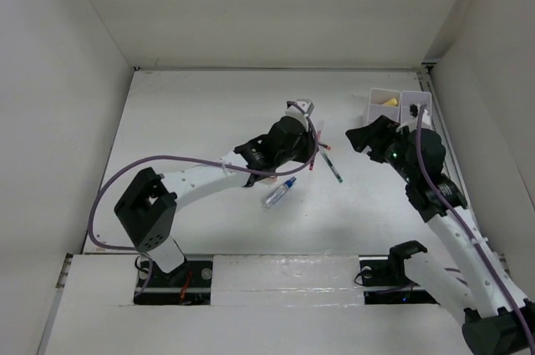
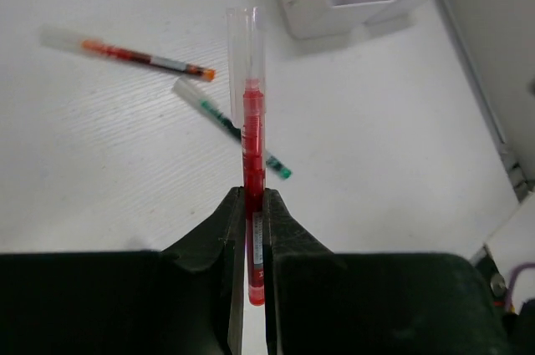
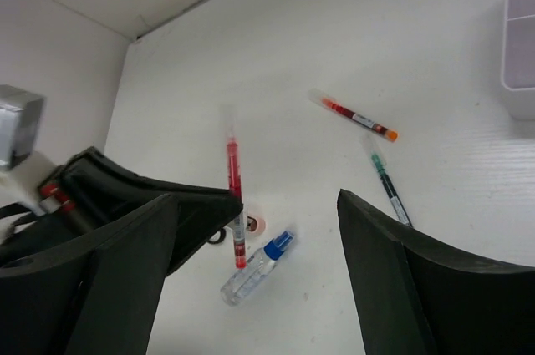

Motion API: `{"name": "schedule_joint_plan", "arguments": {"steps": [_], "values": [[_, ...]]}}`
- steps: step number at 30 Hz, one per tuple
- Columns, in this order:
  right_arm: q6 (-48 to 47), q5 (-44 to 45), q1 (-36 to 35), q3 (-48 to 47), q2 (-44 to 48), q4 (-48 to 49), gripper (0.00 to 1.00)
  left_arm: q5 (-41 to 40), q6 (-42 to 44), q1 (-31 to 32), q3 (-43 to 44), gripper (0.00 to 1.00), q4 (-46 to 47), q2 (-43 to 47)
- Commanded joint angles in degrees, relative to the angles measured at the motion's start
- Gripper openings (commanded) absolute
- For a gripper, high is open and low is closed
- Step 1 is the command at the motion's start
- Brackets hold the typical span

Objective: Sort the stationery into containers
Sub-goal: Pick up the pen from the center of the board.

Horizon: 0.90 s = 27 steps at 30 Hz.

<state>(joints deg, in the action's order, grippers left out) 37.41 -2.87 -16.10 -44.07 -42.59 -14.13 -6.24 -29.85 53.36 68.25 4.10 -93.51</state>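
1. Left jaws pinch the thin red clear-capped pen at mid-frame, over the white bench.
2. Right jaws gape wide, empty.
3. The white translucent plastic bins, upper right, hold something yellow.
4. A second red pen, a green pen and a blue-capped clear bottle lie unsorted.

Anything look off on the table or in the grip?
Nothing spilled or broken. The left pincer holds the red pen near its middle, so both ends stick out; the blue-capped bottle lies on its side.
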Motion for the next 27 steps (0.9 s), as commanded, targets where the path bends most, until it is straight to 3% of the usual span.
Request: {"name": "schedule_joint_plan", "arguments": {"steps": [1, 14, 19, 22, 24, 27], "values": [[0.5, -5.3, 0.3, -0.7, -3.0, 7.5, 0.82, 7.5, 5.9, 0.9, -3.2, 0.0, 10.8, 3.2], [1.0, -6.1, -2.4, 0.9, -10.9, 14.0, 0.8, 12.0, 7.2, 3.4, -3.2, 0.0, 13.5, 6.2], [1.0, -7.5, -3.7, 1.4, -12.2, 14.7, 0.69, 11.5, 7.2, 3.4, -2.7, 0.0, 13.5, 6.8], [1.6, -8.1, -5.4, 2.6, -12.2, 14.7, 0.67, 10.8, 7.2, 3.4, -1.6, 0.0, 12.3, 6.8], [2.3, -8.7, -6.0, 3.1, -12.2, 15.2, 0.57, 10.8, 7.2, 3.4, -1.0, 0.0, 12.3, 6.8], [3.5, -8.7, -6.5, 3.6, -11.6, 15.8, 0.31, 10.3, 7.2, 3.4, -0.3, 0.0, 12.3, 6.8]]}}
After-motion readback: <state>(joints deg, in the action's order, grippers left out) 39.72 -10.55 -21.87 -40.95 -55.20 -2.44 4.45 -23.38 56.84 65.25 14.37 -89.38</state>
